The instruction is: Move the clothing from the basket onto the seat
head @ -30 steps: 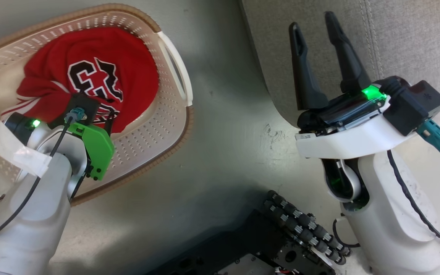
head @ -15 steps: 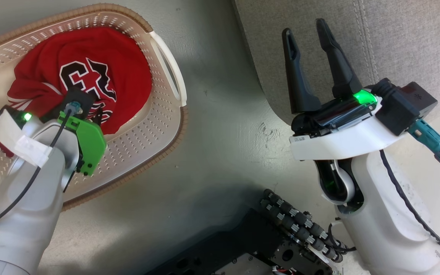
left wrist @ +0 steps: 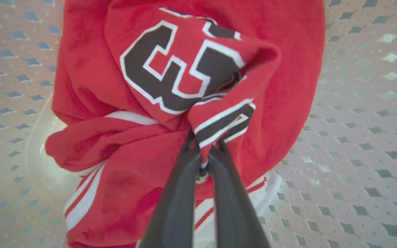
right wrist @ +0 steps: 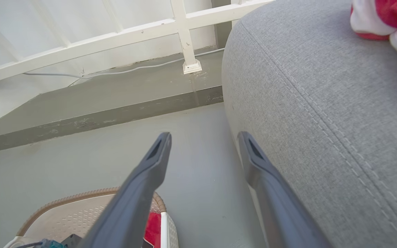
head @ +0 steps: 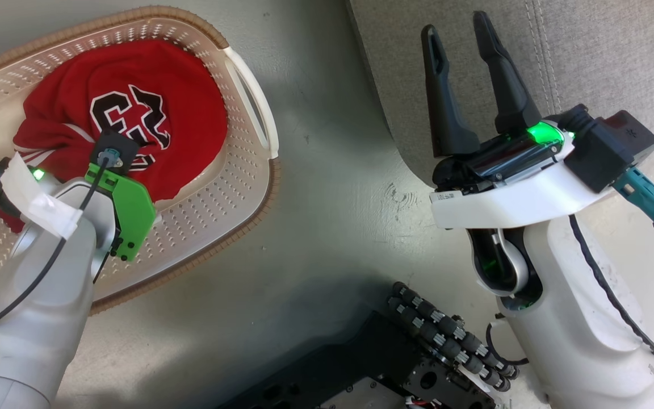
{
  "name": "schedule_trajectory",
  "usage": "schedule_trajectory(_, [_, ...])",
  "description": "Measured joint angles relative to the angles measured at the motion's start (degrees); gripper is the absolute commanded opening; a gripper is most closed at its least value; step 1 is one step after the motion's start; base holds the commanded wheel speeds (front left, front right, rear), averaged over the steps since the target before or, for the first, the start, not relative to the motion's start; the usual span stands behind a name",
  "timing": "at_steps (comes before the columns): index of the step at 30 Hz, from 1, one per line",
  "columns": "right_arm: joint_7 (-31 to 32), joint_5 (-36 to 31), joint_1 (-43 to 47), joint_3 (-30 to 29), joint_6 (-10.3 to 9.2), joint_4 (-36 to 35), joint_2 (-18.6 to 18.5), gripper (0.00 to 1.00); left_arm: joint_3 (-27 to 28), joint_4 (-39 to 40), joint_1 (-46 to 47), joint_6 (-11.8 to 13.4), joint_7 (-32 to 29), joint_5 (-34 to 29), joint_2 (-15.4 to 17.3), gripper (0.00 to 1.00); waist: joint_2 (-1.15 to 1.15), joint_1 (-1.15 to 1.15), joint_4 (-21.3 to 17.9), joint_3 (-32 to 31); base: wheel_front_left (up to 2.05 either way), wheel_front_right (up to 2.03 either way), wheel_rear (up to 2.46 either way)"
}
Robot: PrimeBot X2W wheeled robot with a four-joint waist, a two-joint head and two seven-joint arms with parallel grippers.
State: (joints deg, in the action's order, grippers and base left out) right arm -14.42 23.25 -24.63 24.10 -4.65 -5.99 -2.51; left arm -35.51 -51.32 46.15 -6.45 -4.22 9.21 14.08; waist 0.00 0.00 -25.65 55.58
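The red clothing (head: 185,108), with black-and-white numerals and white stripes, lies bunched in the cream perforated basket (head: 247,210) on the floor at the upper left of the head view. In the left wrist view my left gripper (left wrist: 203,146) is shut on a striped fold of the clothing (left wrist: 91,86), in the middle of the pile. My right gripper (head: 456,25) stands open and empty in front of the grey seat (head: 616,57). In the right wrist view my right gripper (right wrist: 203,136) hangs beside the seat's rounded corner (right wrist: 322,110), where a red-and-white piece of fabric (right wrist: 391,24) lies.
Grey floor (head: 332,199) separates the basket from the seat. My dark wheeled base (head: 446,346) sits at the bottom middle. A white railing (right wrist: 184,31) and a thin cable (right wrist: 115,72) run along a raised step behind. The basket's rim (right wrist: 64,201) shows below my right fingers.
My left gripper has shut on a fold of the clothing and the fabric bunched up a little. The head view shifted slightly; the right gripper stays open.
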Motion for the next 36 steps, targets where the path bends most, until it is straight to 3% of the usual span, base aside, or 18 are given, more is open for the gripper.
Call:
schedule_trajectory(9, [-0.01,-3.02,-1.91,-1.13,0.07,1.11,-0.03,1.00,-1.85,-0.21,1.02,-0.02,3.59,-0.91,-1.63,0.00,0.00,0.00,0.94,-1.55,0.00,0.00,0.00])
schedule_trajectory(23, [-0.05,-7.02,-1.83,-3.61,0.03,5.21,-5.59,1.00,-1.65,0.60,0.47,-0.10,13.14,2.46,-10.67,0.00,0.00,0.00,8.36,-6.89,0.00,0.00,0.00])
schedule_trajectory(36, [-0.18,-7.42,-0.24,-4.31,0.59,10.11,-8.10,1.00,1.79,3.76,-3.33,-0.16,18.14,8.76,-11.41,0.00,0.00,0.00,15.86,-15.87,0.00,0.00,0.00])
